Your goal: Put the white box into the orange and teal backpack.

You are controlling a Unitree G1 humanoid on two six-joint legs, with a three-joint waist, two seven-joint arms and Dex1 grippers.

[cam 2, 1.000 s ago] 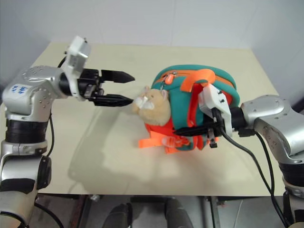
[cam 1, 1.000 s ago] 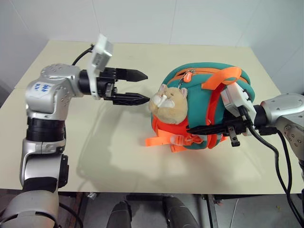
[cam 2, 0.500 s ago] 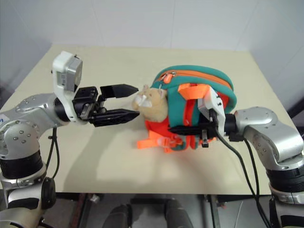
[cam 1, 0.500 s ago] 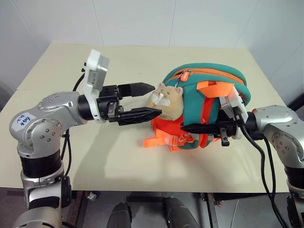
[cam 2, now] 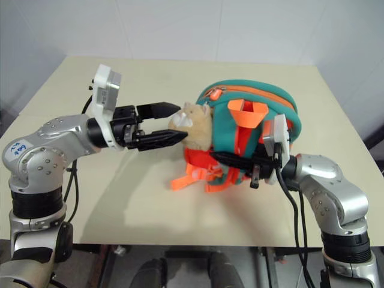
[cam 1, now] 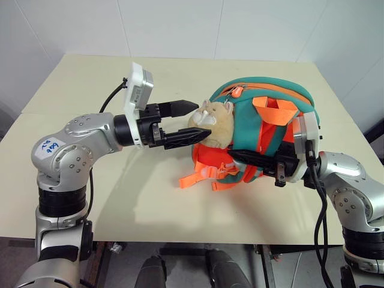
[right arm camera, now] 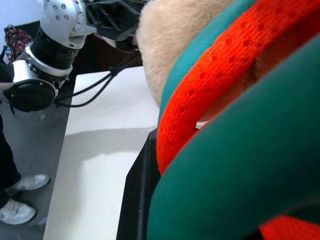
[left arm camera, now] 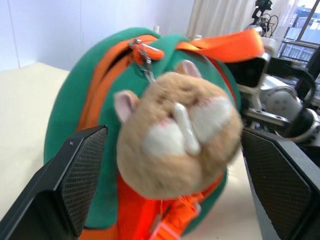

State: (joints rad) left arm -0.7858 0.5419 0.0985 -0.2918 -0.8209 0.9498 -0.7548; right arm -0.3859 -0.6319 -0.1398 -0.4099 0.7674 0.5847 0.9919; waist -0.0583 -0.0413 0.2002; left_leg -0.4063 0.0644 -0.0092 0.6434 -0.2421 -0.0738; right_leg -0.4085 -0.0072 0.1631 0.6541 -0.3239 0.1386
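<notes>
Since a second ago our left gripper (cam 1: 195, 121) closed in, now spread wide around plush cat toy (cam 1: 214, 121), our right gripper (cam 1: 235, 157) pinched narrow against orange and teal backpack (cam 1: 258, 129), lifted upright on tan table (cam 1: 78, 84), white box hidden.

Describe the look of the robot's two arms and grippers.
Both arms are silver metal with black joint bands. The left arm bears a white sticker with blue writing. Each gripper, left and right, has two black tapered fingers, a white wrist camera box and black cables.
</notes>
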